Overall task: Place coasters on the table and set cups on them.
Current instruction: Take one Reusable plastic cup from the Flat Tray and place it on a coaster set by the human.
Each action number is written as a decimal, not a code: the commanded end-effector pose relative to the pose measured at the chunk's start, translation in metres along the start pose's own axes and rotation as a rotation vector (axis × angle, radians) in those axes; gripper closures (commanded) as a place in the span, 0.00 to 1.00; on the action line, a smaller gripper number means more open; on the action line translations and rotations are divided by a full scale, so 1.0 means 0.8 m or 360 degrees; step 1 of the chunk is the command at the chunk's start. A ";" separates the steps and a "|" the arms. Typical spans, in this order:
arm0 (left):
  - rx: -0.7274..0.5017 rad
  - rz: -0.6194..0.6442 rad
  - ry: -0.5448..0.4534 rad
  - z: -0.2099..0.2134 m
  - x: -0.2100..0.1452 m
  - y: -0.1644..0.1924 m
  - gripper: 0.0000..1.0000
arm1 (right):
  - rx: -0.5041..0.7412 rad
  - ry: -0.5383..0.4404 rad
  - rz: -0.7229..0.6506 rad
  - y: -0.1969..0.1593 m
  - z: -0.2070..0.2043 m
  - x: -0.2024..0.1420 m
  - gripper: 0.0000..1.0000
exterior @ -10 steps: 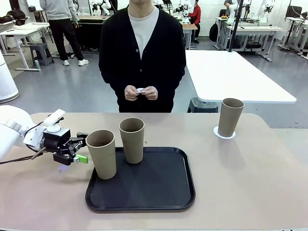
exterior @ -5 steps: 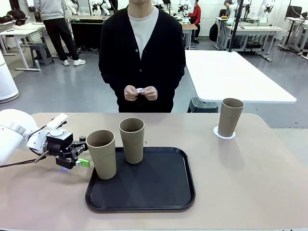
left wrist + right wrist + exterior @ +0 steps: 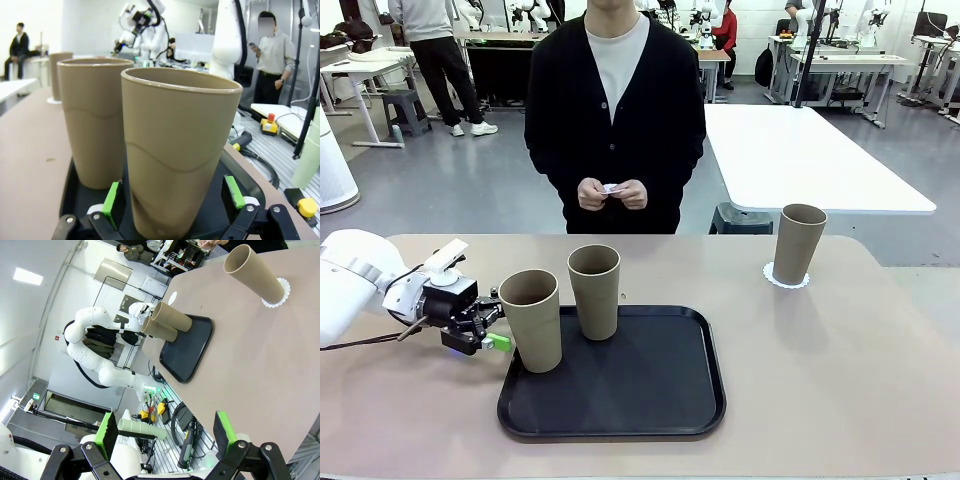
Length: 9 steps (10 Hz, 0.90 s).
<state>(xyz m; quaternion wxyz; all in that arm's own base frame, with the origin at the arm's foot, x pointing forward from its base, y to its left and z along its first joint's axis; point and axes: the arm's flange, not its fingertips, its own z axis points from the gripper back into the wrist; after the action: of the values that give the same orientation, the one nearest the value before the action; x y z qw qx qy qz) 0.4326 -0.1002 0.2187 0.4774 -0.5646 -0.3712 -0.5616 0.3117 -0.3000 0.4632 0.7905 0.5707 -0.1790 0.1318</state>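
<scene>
Front view: on the bench (image 3: 840,380), a black tray (image 3: 650,400) is set toward 6 o'clock, with two cups at its 10 o'clock corner, the near cup (image 3: 532,320) and the far cup (image 3: 594,292). A third cup (image 3: 798,243) is seated on a coaster (image 3: 786,281) at 2 o'clock. The near cup is straddled from 9 o'clock by the left jaws, spread wide, not yet closed; the right jaws are spread too, empty. Picking up is judged the step in hand; next, a firm closing and lift are needed.
</scene>
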 end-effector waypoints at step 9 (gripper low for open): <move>-0.0073 -0.0091 0.0039 -0.032 -0.010 0.010 0.00 | 0.0008 0.0000 0.0012 0.000 0.000 0.000 0.00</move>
<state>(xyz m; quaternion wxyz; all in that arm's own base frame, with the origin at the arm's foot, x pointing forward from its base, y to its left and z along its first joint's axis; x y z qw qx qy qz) 0.4319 -0.1197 0.2134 0.4658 -0.5664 -0.3609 -0.5761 0.3118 -0.2999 0.4632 0.7905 0.5708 -0.1789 0.1319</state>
